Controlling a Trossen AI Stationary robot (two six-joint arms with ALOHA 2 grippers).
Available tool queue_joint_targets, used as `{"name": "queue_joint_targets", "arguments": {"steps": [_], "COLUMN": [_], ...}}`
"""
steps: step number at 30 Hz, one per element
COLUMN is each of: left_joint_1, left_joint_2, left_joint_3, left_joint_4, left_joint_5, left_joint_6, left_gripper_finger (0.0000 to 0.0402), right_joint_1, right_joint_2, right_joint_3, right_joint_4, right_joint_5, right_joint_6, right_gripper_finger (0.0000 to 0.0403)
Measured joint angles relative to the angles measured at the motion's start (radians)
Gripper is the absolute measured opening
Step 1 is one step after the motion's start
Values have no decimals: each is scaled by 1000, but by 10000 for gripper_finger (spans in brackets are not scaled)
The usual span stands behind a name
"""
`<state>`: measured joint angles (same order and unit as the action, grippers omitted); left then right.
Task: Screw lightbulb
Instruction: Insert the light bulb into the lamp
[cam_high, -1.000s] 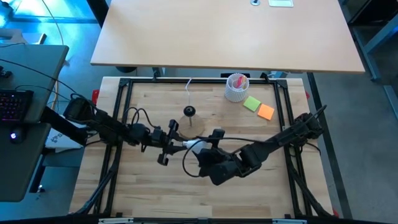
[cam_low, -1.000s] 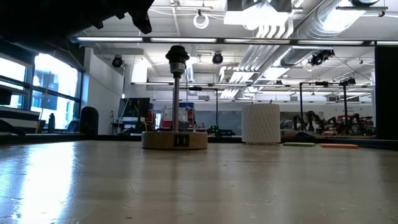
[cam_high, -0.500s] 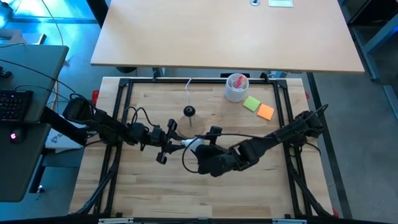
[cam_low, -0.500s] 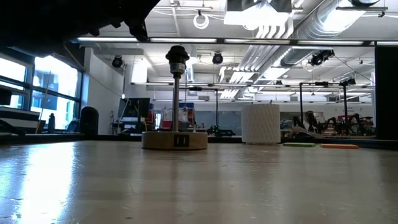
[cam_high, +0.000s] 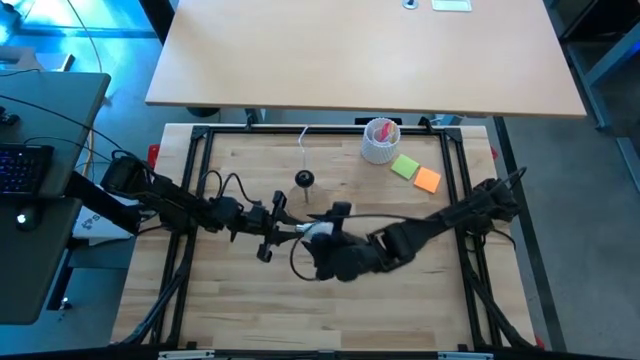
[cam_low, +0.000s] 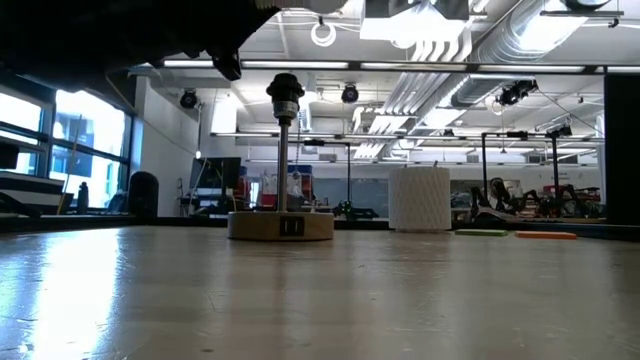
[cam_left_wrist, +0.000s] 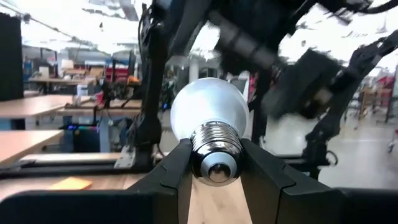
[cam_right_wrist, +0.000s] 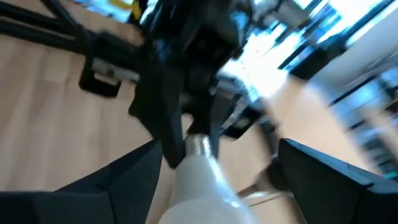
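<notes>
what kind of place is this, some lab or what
Most likely a robotics lab or workshop. Two robot arms work over a framed wooden table, workbenches with more equipment fill the room behind, and exposed ducts and strip lights run along the ceiling.

A light wooden table (cam_high: 240, 300) is carrying a wooden disc stand (cam_low: 280, 224), a white perforated cup (cam_high: 380, 141), and green (cam_high: 404, 166) and orange (cam_high: 427, 180) sticky notes.

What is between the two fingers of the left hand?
The lightbulb: in the left wrist view its screw base sits between the left hand's fingers.
</notes>
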<state>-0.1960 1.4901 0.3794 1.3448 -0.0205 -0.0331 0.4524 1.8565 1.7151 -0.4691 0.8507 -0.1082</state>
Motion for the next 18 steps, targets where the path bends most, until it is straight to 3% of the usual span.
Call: {"name": "queue_joint_targets", "arguments": {"steps": [4, 10, 13, 18], "left_joint_1": [9, 22, 22, 22], "left_joint_2": [0, 0, 0, 0], "left_joint_3": [0, 0, 0, 0], "left_joint_4": [5, 6, 8, 7], "left_joint_5": [17, 71, 77, 89], "left_joint_6": [0, 0, -1, -17], "left_gripper_finger": [97, 97, 97, 97], "right_joint_1": [88, 256, 330, 391], "right_joint_2": [0, -5, -6, -6], "right_joint_3": [12, 22, -18, -221], "right_joint_4": [35, 13, -86, -259], "right_joint_5": [160, 404, 509, 636], "right_joint_6": [-110, -11, 202, 799], "right_gripper_finger": [320, 318, 318, 318]}}
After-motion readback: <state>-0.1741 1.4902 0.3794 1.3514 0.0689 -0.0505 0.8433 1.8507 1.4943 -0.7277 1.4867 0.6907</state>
